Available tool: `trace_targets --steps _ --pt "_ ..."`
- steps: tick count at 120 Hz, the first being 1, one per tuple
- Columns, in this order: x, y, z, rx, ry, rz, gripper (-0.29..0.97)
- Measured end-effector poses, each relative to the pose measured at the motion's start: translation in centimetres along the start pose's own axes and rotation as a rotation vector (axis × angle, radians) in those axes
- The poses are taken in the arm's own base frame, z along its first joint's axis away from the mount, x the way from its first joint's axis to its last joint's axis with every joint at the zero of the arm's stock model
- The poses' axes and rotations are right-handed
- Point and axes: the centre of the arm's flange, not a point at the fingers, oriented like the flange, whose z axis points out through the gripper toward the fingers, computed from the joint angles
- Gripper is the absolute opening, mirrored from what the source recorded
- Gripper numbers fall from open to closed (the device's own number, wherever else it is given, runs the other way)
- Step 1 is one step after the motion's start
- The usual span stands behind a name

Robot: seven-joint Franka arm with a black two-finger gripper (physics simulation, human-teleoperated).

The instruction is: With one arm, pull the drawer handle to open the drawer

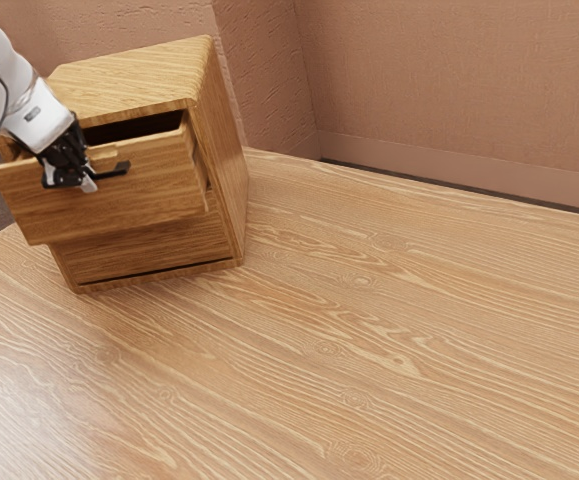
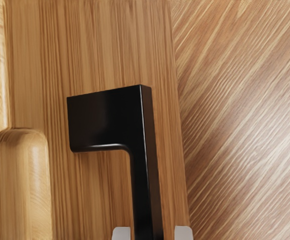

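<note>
Top drawer [image 1: 119, 205] partly out, handle [image 2: 139, 150] between fingers [image 2: 120, 233]

The wooden drawer [image 1: 129, 200] stands partly pulled out of its cabinet [image 1: 219, 130] — its front face just behind the gripper [image 1: 69, 180]. Its black bar handle [image 1: 112, 171] runs level — one end loose between the parted fingers.

free: tabletop [image 1: 389, 340] ext view's rt of cabinet [image 1: 224, 140] | obst: drawer [image 1: 109, 195] out, wall [image 1: 449, 70]

Wood-grain table [image 1: 389, 330], pinkish wall [image 1: 449, 70] behind
</note>
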Motion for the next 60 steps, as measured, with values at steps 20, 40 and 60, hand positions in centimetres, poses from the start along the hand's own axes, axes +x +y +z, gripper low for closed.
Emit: trace_targets --steps 20,40,60 --pt "2.1 2.1 -1.6 0.018 0.031 0.037 -0.11" --pt "2.0 2.9 -1.5 0.017 0.032 0.035 -0.11" --pt "1.2 3.5 -1.8 0.019 0.03 0.021 -0.11"
